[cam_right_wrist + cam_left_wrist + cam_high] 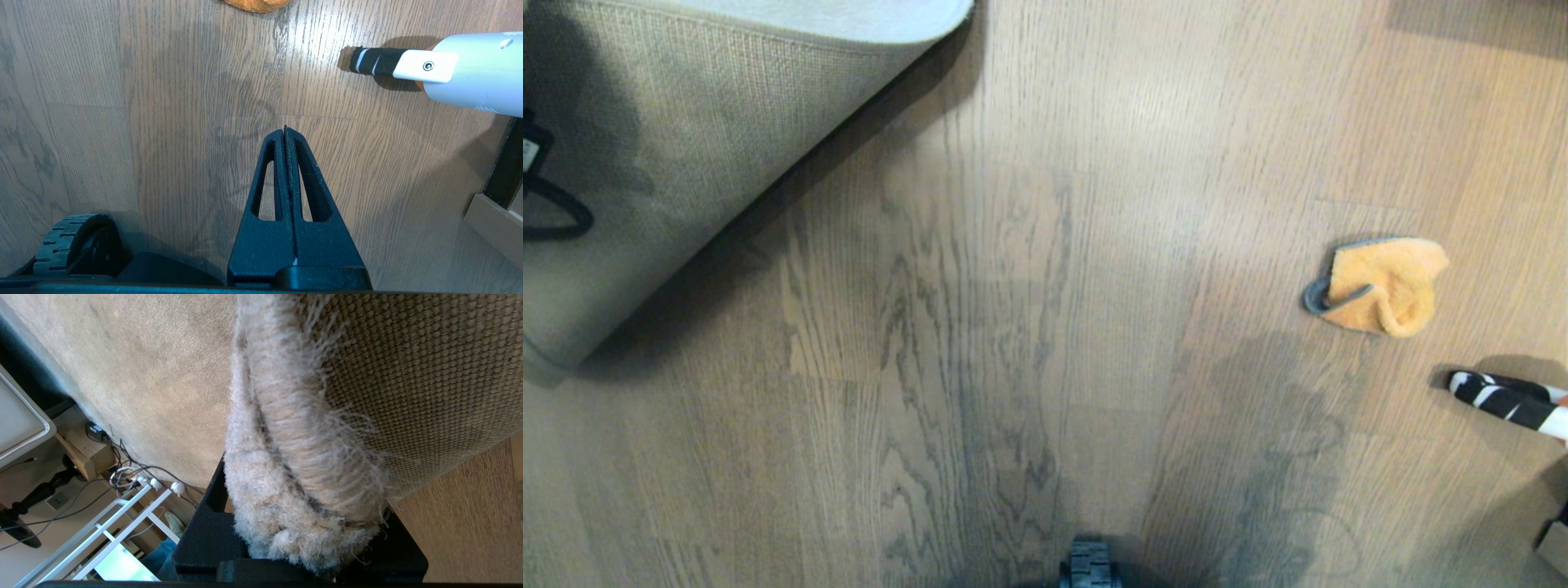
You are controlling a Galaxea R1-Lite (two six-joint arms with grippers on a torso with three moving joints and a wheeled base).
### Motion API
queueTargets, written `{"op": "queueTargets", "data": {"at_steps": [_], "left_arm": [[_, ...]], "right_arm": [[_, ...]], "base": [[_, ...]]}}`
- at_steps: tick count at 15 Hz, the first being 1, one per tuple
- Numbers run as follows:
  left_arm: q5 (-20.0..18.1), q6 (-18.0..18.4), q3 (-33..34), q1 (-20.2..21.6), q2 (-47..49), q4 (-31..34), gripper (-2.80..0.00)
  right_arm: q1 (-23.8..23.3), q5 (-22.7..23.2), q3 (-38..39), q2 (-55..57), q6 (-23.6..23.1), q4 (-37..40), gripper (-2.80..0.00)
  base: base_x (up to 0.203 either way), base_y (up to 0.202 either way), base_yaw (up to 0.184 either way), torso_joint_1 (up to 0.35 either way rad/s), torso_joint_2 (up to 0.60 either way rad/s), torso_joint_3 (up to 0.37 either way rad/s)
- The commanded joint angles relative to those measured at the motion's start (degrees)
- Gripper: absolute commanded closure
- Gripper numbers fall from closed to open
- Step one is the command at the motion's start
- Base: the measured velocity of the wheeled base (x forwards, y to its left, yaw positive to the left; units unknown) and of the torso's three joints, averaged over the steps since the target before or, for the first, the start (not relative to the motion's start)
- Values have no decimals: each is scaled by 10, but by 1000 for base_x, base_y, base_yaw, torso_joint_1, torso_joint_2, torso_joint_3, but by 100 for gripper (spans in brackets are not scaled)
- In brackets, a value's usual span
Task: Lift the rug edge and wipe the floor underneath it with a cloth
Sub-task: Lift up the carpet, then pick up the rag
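Black left gripper (302,559) pinches fluffy pale grey-beige rug edge (294,465), fingers mostly hidden under pile. Rug corner folded over at head view's top left, woven tan backing up, partly cut off. Grey-brown plank floor (1013,327) bare in middle. Small fluffy orange cloth (1380,286) lies on floor at right. Black right gripper (285,132) closed, empty, above floor.

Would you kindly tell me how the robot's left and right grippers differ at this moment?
The left gripper is clamped on the rug edge, holding it up off the floor; the right gripper is shut on nothing, above bare planks. The left one works at the rug; the right one is idle. Both are black.
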Motion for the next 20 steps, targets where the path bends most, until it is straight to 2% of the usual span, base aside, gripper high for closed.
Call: {"op": "queueTargets", "data": {"at_steps": [1,9,13,17,20], "left_arm": [[2,3,-1,0,2,-1,0],[3,0,-1,5,8,-1,0],[4,-1,-2,10,13,-2,0],[4,-1,-2,10,19,-1,0],[8,-1,-2,10,28,-2,0]], "right_arm": [[0,0,0,0,0,0,0],[0,-1,0,0,-3,0,0],[0,6,0,0,-30,-2,0],[0,41,0,19,-103,0,0],[1,88,-32,81,-105,3,0]], "base": [[0,0,0,0,0,0],[0,0,0,0,0,0],[0,0,0,0,0,0],[0,0,0,0,0,0],[0,0,0,0,0,0]]}}
